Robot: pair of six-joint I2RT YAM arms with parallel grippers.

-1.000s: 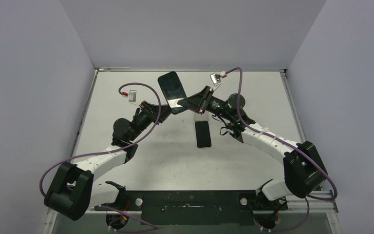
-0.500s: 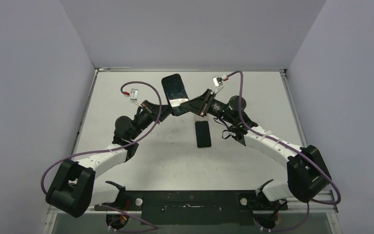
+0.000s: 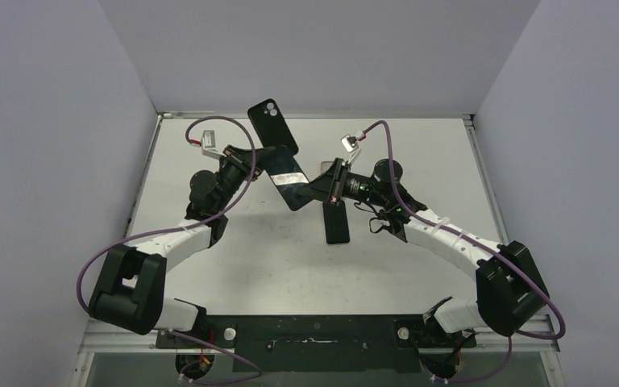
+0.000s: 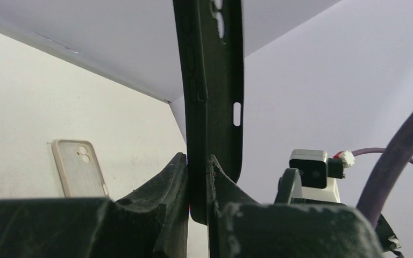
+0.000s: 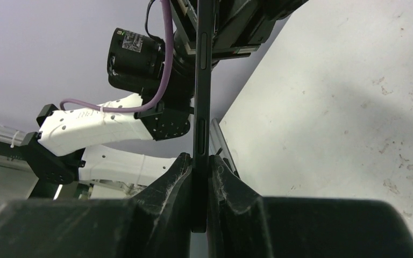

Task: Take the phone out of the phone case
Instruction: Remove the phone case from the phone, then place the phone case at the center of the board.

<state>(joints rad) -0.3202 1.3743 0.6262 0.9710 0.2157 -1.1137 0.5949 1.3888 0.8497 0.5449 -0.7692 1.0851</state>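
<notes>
**benchrat:** where's the phone at here; out yet?

**yam_fan:** pretty much, I'd say; the left fingers (image 4: 197, 161) are clenched on the bottom edge of the phone case (image 3: 272, 121), holding it up high; the right fingers (image 5: 200, 164) are clamped on the phone (image 3: 288, 179), which hangs above the counter (image 3: 419, 153) just below the case; whether the two touch where they meet, I can't tell.

**benchrat:** why pinch both edge-on?

**yam_fan:** my guess is one arm anchors each piece so they can be drawn apart; the case is matte black, thin and bendy-looking, with a camera cutout and side slots (it looks hollow from the left wrist view); the phone is a rigid glossy slab with side buttons, its glass catching glare; a second handset (image 3: 337, 222) lies flat on the counter under the right arm, nothing touching it.
</notes>
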